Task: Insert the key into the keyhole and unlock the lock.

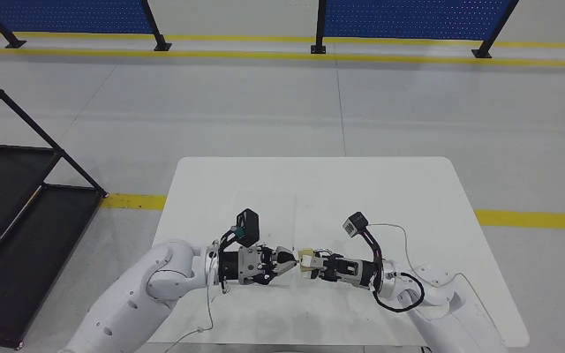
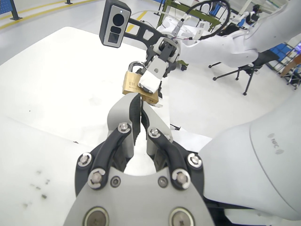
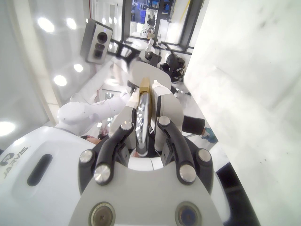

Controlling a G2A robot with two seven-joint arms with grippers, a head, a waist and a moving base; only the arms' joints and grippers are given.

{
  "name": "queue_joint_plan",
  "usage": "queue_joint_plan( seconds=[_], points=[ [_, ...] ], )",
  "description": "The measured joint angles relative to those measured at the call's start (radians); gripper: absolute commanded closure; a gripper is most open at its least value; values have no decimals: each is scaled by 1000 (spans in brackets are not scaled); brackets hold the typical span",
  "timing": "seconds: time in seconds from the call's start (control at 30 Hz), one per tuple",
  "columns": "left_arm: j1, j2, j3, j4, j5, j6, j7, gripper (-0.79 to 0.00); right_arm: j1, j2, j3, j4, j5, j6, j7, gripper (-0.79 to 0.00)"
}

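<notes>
Lock (image 2: 131, 84): midair above table (image 1: 353, 194), base toward L gripper (image 2: 138, 101).
R gripper (image 3: 145, 91): jaws clamped on lock, steadying it.
L jaws: pinched shut at lock base; key prob. between, hidden.

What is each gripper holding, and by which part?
Right gripper pinches the padlock across its body's flat faces, shackle toward the wrist. Left gripper is shut at the padlock's underside; any key between its fingers is hidden.
</notes>
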Motion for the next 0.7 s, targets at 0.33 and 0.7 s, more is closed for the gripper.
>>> queue_joint_plan(
  seconds=[0.33,0.7],
  points=[
    [53,-7,-26,-46,242,12,178,0,0,0,0,0,0,0,0,0],
    [101,-12,-42,-79,487,58,335,0,0,0,0,0,0,0,0,0]
  ],
)
